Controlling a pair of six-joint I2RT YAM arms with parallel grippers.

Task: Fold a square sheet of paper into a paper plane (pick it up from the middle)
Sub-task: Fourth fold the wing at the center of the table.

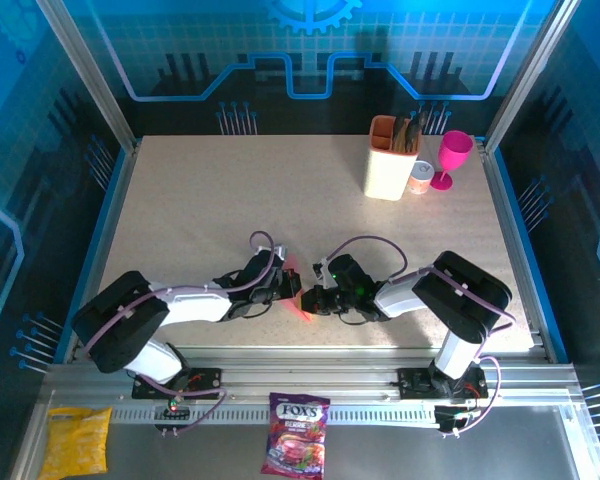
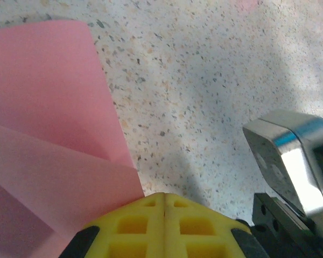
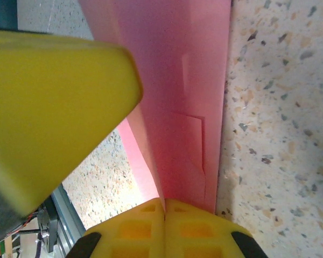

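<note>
Both claws meet at the paper plane near the table's 6 o'clock edge.
From above, the left claw [image 1: 292, 287] and right claw [image 1: 317, 300] face tip to tip on the table [image 1: 210, 200], with the paper plane [image 1: 303, 306] between them. At the left wrist, the left claw [image 2: 164, 201] is pressed together, with the pink paper plane [image 2: 48, 134] at 9 o'clock touching its fingertip; whether it is gripped cannot be told. At the right wrist, the right claw [image 3: 164, 207] pinches the paper plane [image 3: 172, 80], which runs toward 12 o'clock.

the paper plane [image 2: 48, 134] is cut off at the left edge.
</note>
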